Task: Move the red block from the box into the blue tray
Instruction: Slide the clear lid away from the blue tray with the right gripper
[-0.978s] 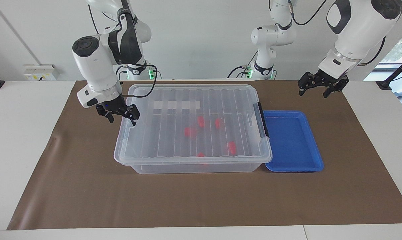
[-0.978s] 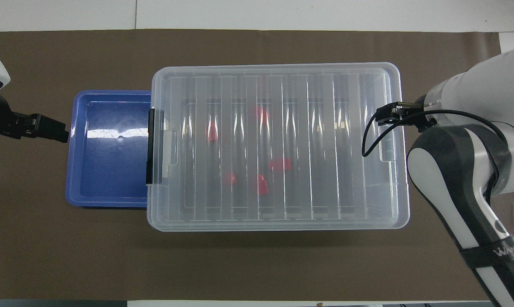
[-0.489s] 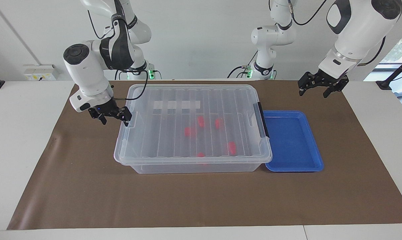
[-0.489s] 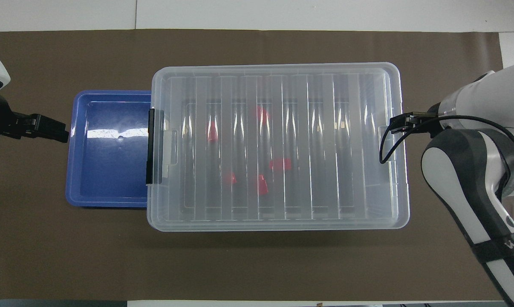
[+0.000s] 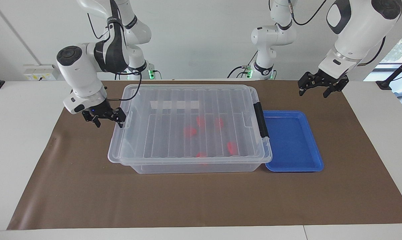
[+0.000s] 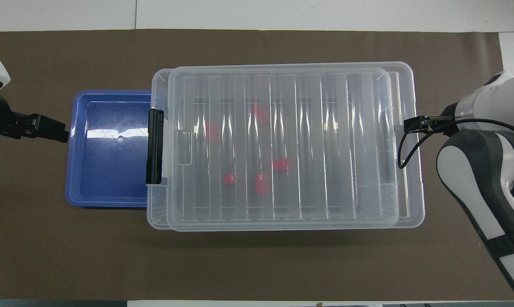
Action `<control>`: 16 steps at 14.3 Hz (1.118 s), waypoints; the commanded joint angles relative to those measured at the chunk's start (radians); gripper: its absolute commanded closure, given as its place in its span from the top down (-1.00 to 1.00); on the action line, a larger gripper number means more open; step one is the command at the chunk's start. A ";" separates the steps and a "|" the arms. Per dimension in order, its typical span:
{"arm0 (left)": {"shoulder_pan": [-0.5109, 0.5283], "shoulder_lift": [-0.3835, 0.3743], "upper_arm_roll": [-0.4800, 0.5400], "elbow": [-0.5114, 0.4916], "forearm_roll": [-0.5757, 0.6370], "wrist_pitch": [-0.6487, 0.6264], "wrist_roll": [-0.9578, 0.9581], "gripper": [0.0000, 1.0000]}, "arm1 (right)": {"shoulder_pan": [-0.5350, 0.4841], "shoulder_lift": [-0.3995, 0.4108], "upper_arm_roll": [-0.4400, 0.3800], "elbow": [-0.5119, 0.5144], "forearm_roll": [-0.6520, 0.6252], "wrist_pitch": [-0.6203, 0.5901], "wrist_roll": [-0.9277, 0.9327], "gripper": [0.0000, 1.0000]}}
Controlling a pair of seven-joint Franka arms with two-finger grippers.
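You see a brown mat [image 5: 87, 186] on a white table [image 5: 17, 133]. At centre-left of the frame, the right gripper [image 5: 104, 117] is open at the edge of the lid [image 5: 187, 116] of the clear box [image 5: 194, 165]. The left gripper [image 5: 318, 87] hangs open at upper right. Red blocks [image 5: 190, 131] lie inside, beside the blue tray [image 5: 292, 140].

We see bright, even light from above. Glare streaks the clear lid [image 6: 282, 140] and marks the blue tray [image 6: 108, 134]. A soft shadow lies beside the box [image 5: 194, 166]. Both views are sharp throughout.
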 commanded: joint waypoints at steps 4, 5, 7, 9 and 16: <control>0.009 -0.021 -0.004 -0.022 -0.015 0.011 0.007 1.00 | -0.097 -0.016 0.006 -0.035 -0.002 0.044 -0.153 1.00; 0.009 -0.021 -0.004 -0.022 -0.015 0.011 0.007 1.00 | -0.111 -0.014 0.005 -0.033 -0.002 0.047 -0.185 1.00; 0.009 -0.021 -0.004 -0.022 -0.015 0.011 0.007 1.00 | -0.135 -0.013 0.005 -0.031 -0.003 0.047 -0.221 1.00; 0.009 -0.021 -0.004 -0.022 -0.015 0.011 0.007 1.00 | -0.155 -0.011 0.005 -0.027 -0.013 0.047 -0.248 1.00; 0.012 -0.022 -0.003 -0.023 -0.015 -0.002 0.007 1.00 | -0.249 -0.008 0.005 -0.015 -0.016 0.047 -0.394 1.00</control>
